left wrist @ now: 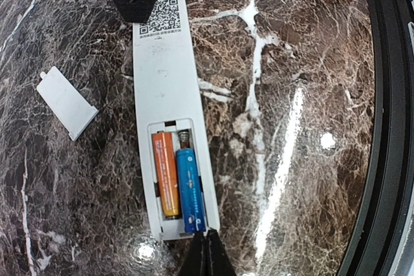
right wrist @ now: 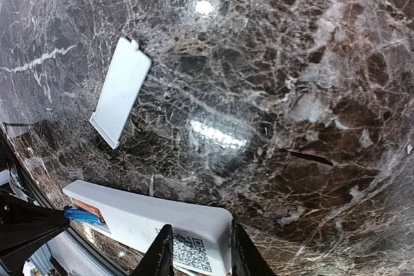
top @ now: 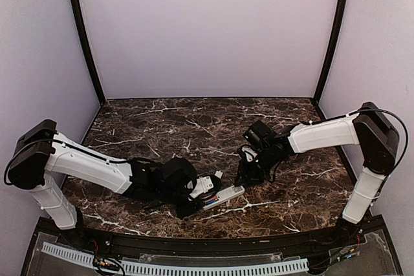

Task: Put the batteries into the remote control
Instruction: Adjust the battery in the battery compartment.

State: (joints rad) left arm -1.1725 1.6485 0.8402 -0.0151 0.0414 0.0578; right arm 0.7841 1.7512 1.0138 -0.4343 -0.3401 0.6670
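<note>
Both batteries lie in the remote control on the bench; right pincer clamps its labelled end, left pincer, closed, presses the blue cell. Next, likely fetching the cover.

I read the dark brown marble-pattern table as polished and glossy. On it, the slim white plastic remote control looks matt; its orange battery and blue battery look smooth-wrapped, slightly shiny.
</note>
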